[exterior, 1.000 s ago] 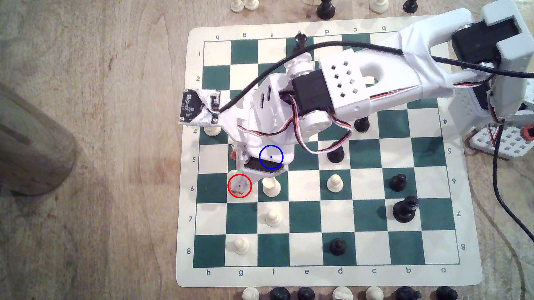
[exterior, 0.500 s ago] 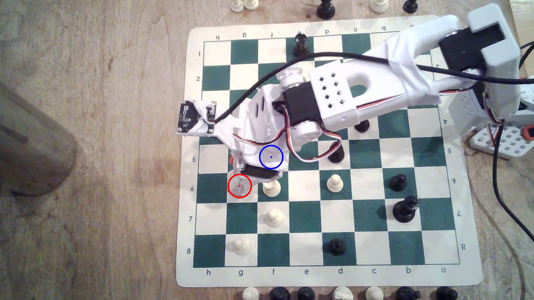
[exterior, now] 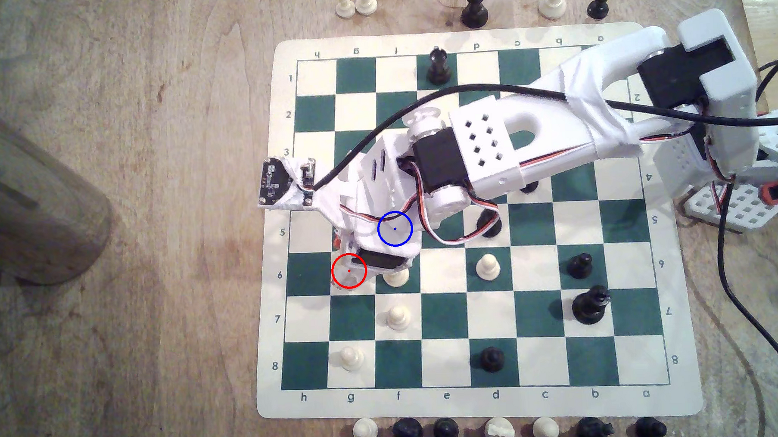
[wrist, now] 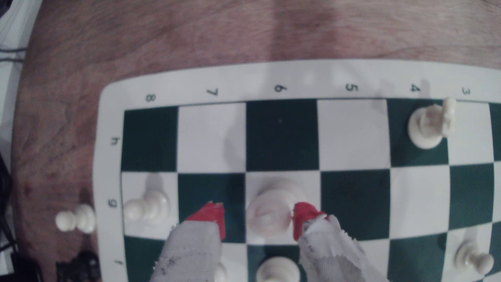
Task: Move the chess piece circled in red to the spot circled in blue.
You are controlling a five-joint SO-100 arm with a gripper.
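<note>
Gripper (wrist: pixel 257 219) sits low over g6 with its red-tipped jaws spread wide – one tip touches the cream piece (wrist: pixel 269 214), the other's clear of it.

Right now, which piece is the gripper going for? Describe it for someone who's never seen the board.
On the green-and-cream chess mat, find the cream square where column g meets row 6, ringed in red. The tall cream-white plastic piece there sits between the gripper's open red-tipped fingers. It is wider-based and taller than the ball-headed cream pawn two squares along.
</note>
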